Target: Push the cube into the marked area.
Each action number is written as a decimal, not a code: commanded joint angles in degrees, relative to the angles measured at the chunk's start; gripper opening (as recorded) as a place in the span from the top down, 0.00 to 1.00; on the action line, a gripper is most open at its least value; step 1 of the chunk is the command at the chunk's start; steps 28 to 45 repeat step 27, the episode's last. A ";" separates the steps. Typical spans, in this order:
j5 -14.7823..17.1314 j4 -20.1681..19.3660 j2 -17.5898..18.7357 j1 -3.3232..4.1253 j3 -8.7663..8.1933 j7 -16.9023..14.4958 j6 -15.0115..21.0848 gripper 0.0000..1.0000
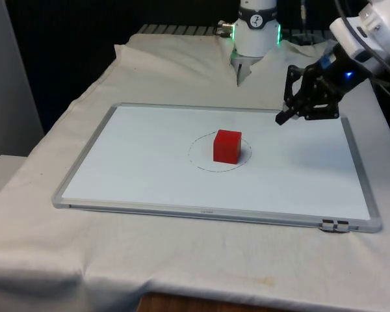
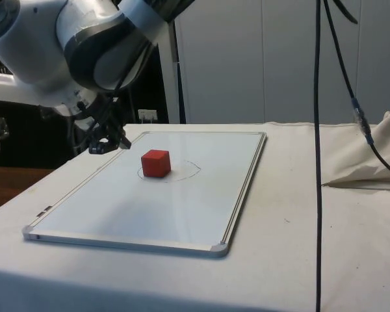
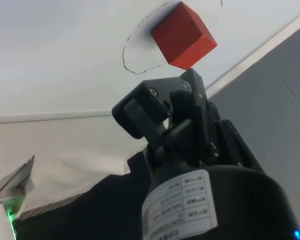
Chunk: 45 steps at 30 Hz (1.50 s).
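A red cube [image 1: 227,145] [image 2: 156,163] [image 3: 182,35] rests on a whiteboard [image 1: 143,169] [image 2: 182,208], inside a thin circle [image 1: 201,157] [image 2: 186,171] [image 3: 140,55] drawn near the board's middle. The cube sits toward that circle's near side in the front view. My black gripper [image 1: 283,118] [image 2: 97,148] [image 3: 165,95] hangs tilted well above the board's right part, to the front view's right of the cube and well apart from it. Its fingers are shut with nothing between them.
The board's metal frame [image 1: 214,214] lies flat on the white cloth. Crumpled cloth [image 1: 247,71] rises around the robot's base behind the board. In the side view, black cables [image 2: 318,130] hang down over the table beside a fold of cloth [image 2: 370,162].
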 commanded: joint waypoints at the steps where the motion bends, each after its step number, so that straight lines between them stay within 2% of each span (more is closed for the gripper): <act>1: 0.74 0.00 -0.11 -0.29 0.34 -0.06 0.63 1.00; 9: 2.58 0.00 -0.34 -0.34 0.74 -0.06 2.46 1.00; 10: 1.95 0.17 -0.11 0.00 0.40 0.06 1.83 1.00; 11: 2.75 0.00 -0.40 -0.34 0.74 -0.06 2.75 1.00; 18: 4.47 -0.46 -0.57 -0.74 0.80 -0.23 4.98 1.00; 19: 3.90 0.06 -0.17 -0.29 0.40 0.06 3.95 1.00; 20: 4.64 -0.52 -0.63 -0.86 0.80 -0.29 5.21 1.00; 21: 4.87 -0.52 -0.63 -0.97 0.74 -0.40 5.44 1.00; 27: 4.53 0.00 -0.17 -0.63 0.34 -0.11 4.70 1.00; 45: 4.53 0.00 -0.17 -0.63 0.34 -0.11 4.70 1.00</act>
